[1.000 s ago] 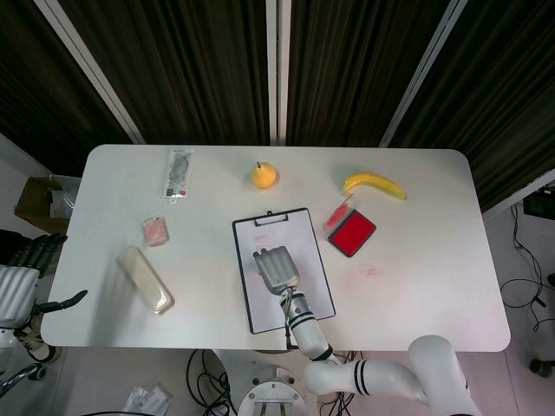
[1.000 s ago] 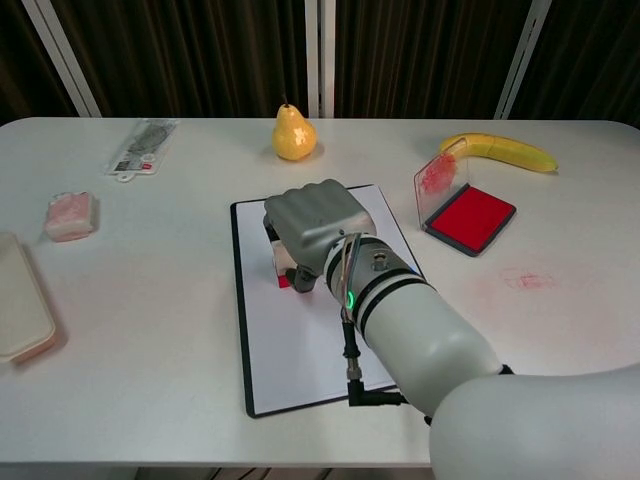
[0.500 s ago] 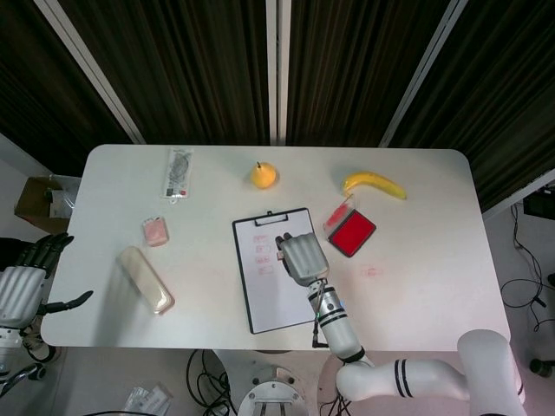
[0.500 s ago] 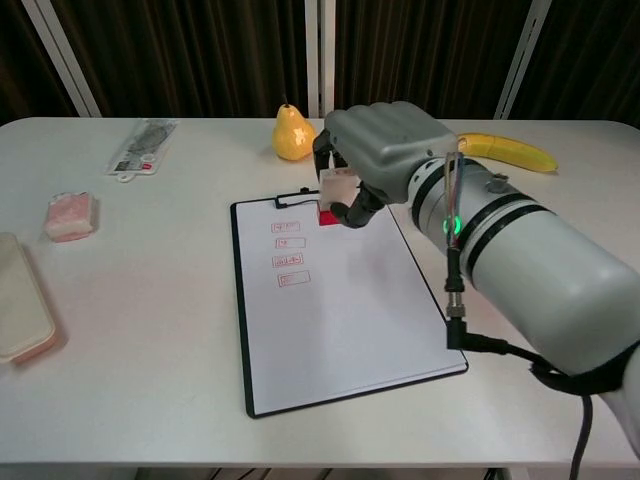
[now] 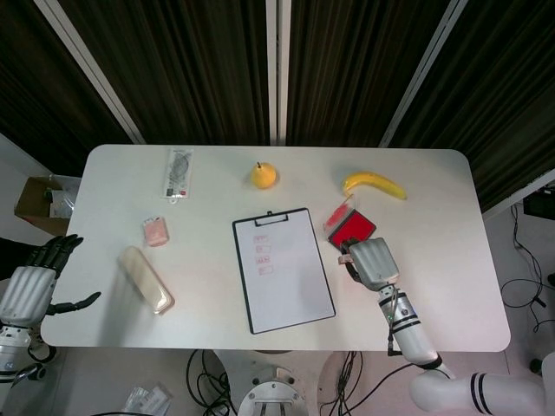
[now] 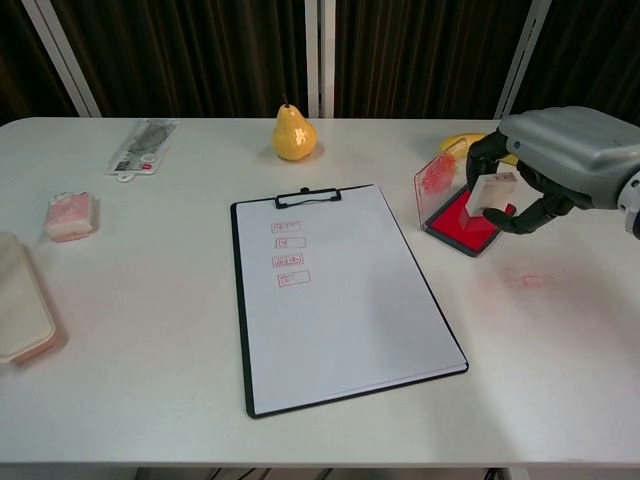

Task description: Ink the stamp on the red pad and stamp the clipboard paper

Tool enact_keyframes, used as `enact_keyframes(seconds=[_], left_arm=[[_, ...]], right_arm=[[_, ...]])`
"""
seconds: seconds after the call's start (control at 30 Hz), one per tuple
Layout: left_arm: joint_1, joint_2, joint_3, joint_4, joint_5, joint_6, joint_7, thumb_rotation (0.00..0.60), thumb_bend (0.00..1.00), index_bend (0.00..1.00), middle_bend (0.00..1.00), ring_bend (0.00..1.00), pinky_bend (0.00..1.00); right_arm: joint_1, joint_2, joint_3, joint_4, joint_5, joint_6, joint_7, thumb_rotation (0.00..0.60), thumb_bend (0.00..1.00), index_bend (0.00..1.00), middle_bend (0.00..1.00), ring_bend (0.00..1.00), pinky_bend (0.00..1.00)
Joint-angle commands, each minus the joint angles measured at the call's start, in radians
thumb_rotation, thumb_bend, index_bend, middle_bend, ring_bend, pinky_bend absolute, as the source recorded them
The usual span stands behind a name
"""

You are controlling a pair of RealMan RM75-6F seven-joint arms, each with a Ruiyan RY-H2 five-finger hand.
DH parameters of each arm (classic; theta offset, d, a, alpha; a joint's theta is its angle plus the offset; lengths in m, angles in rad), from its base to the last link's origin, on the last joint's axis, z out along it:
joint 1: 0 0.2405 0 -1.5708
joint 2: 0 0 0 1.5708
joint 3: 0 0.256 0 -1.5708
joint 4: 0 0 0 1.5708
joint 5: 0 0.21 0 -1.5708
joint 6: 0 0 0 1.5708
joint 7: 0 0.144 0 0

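stamp: held just in front of red pad | clipboard paper: four red marks, flat mid-table

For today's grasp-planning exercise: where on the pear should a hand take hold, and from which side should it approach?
Grip the pear around its wide lower body, coming from above or from the front edge of the table. It stands upright with its thin stem on top, and the bulge gives the fingers opposing curved sides. The narrow neck and stem offer less to hold, so the fingers might slip there.
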State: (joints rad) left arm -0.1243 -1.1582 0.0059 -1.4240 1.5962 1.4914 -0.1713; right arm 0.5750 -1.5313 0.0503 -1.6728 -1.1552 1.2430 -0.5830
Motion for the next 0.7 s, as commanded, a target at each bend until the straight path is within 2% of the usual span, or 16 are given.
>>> enact_keyframes(seconds=[0.03,0.37,0.7], left_arm=[[-0.001,-0.002,0.001,0.001,0.0,-0.002,0.002,0.296,0.11,0.11,0.1,0.09,0.19],[0.0,-0.001,0.002,0.003,-0.001,-0.003,0.001,0.298,0.11,0.11,0.1,0.09,0.18],[0.0,-0.003,0.003,0.011,-0.002,-0.002,-0.008,0.298,0.11,0.11,0.1,0.09,0.18]], right_arm=[[-0.053,0.036,-0.056,0.098,-0.064,-0.036,0.126,0.6,0.39,0.65,0.58,0.83,0.9],[-0.101,-0.034,-0.062,0.263,-0.1,-0.046,0.211,0.6,0.39,0.65,0.57,0.83,0.9],[-0.111,-0.077,-0.044,0.328,-0.106,-0.079,0.21,0.6,0.39,0.62,0.54,0.83,0.9]])
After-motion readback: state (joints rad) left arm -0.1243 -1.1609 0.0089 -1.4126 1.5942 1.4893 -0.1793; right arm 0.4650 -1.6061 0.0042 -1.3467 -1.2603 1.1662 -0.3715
